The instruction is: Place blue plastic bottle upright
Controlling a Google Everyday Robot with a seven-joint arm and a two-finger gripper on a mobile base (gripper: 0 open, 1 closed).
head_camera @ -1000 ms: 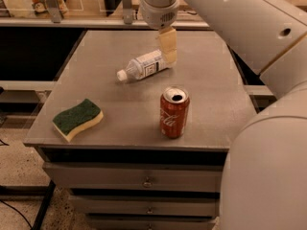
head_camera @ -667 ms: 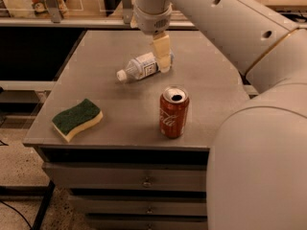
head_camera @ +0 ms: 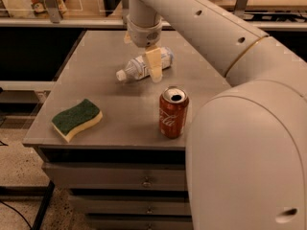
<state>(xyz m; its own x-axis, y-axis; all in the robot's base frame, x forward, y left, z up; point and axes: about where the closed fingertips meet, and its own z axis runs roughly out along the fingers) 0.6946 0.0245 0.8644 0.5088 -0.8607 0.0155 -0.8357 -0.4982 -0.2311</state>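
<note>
Lying on its side on the table [head_camera: 110, 104], cap pointing left, the blue plastic bottle [head_camera: 138, 68] sits directly under the gripper [head_camera: 146, 61], whose jaws stand apart, straddling its long axis.

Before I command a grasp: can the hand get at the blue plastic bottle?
Probably yes: the hand hangs over the lying blue plastic bottle; the Coca-Cola can and sponge sit apart, nearer the front edge.

The claw [head_camera: 147, 66] has been shifted toward 8 o'clock, from the base end of the blue plastic bottle [head_camera: 136, 68] to over its middle.
</note>
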